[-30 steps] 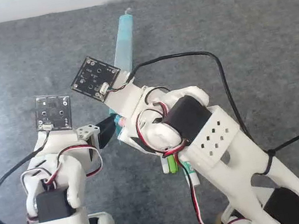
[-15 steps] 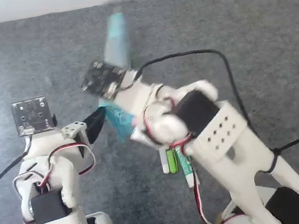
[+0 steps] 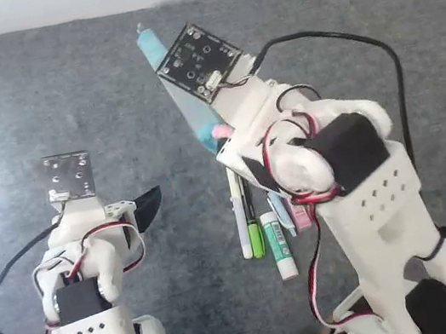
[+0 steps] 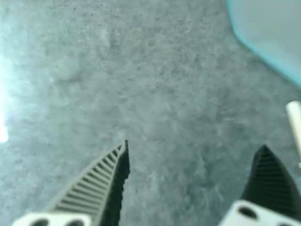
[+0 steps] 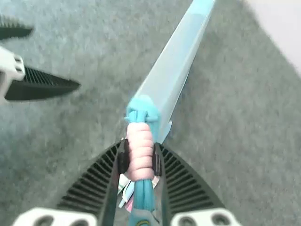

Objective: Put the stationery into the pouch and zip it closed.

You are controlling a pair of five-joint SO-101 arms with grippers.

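Pouch (image 3: 177, 88) handling was at its opening stage, as far as I could judge: none of the stationery (image 3: 254, 222) had gone in. The pens and markers lay bunched side by side on the grey mat (image 3: 38, 96) at lower centre of the high view, partly under the right arm. The right gripper (image 5: 139, 151) was clamped on the pink zip pull (image 5: 139, 157) at the pouch's near end. The left gripper (image 4: 193, 150) stood with its jaws spread wide and nothing between them, at left of centre in the high view and apart from the pouch.

The next move probably called for the left gripper to pin the pouch body so that the zip could be drawn against it. Without that hold, the light pouch would likely just slide.

The pouch was a slim, pale blue, translucent case, seen nearly edge-on. It ran from the pull up toward the top centre of the high view, looking flat and empty.
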